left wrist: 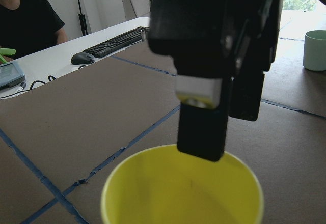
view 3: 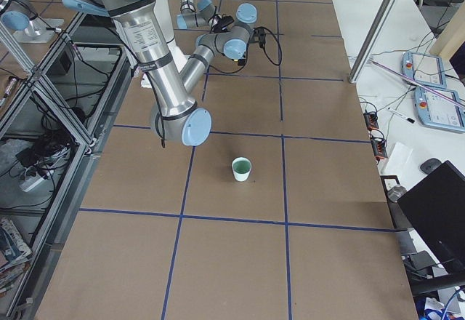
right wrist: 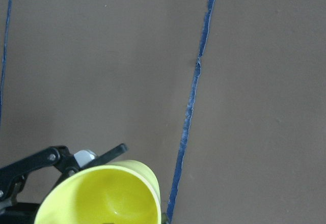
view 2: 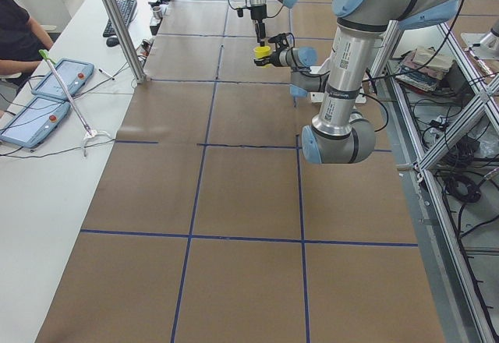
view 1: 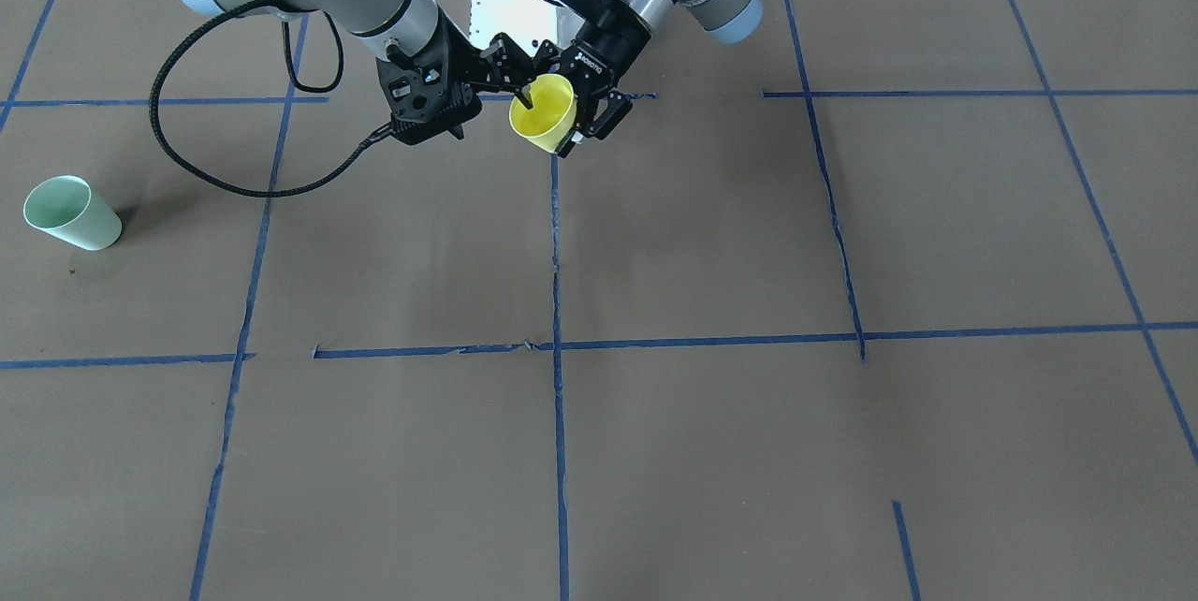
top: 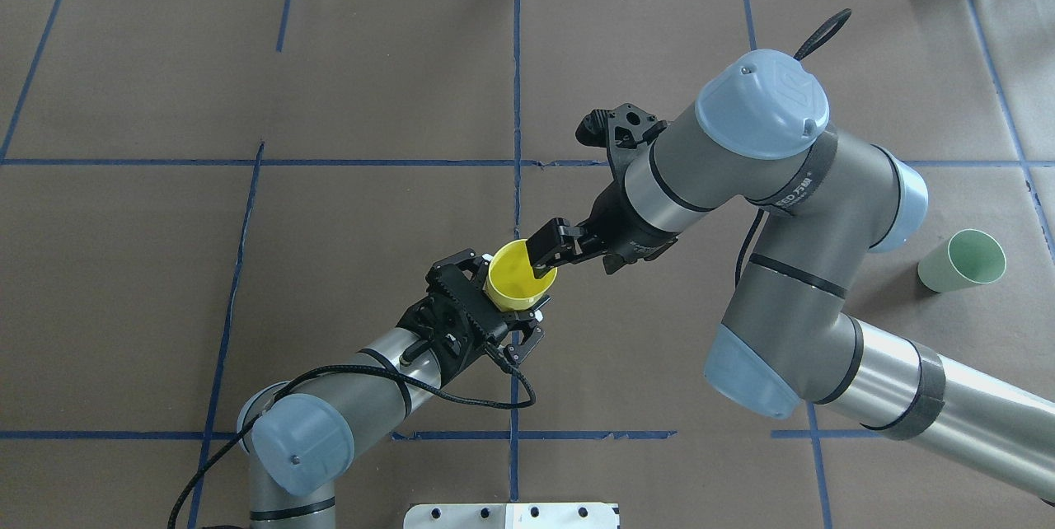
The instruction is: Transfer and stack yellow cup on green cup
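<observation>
The yellow cup hangs above the middle of the table, tilted, with its mouth toward the right arm. My left gripper is shut on its body, a finger on each side; in the front-facing view it holds the cup. My right gripper is open and straddles the rim: one finger dips inside the cup, the other stays outside and apart. The green cup stands upright and alone at the table's right side, on the left in the front-facing view.
Blue tape lines divide the brown table. The robot's white base plate sits at the near edge. A side bench with a keyboard, tablets and a seated person runs along the far side.
</observation>
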Tool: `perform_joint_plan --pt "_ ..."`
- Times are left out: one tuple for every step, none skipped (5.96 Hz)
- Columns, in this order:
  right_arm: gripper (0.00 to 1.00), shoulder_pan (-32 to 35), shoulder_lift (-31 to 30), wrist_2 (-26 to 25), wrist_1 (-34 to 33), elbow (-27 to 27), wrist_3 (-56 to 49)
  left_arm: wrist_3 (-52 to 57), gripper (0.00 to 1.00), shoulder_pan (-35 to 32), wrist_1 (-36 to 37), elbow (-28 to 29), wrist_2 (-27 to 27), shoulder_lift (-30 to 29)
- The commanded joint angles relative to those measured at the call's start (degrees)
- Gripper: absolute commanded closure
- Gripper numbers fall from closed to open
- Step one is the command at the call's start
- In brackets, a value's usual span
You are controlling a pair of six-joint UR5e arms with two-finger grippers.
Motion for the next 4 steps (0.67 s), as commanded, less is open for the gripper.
perform_joint_plan --pt "0.14 -0.55 1.02 -1.79 0.00 -0.53 -0.07 0.04 0.71 0.09 0.03 0.20 -0.02 -0.18" --pt "0.19 -0.55 1.73 -1.72 0.09 -1.14 -0.16 -0.05 0.71 0.18 0.03 0.28 -0.02 -0.27" --pt "0.22 -0.81 2.52 -1.89 0.70 -1.84 -0.16 -0.14 0.69 0.26 0.03 0.20 -0.02 -0.53" --pt "0.22 -1.34 2.53 -1.89 4.18 -4.11 -0.16 -0.05 0.68 0.26 0.03 0.28 -0.02 -1.14"
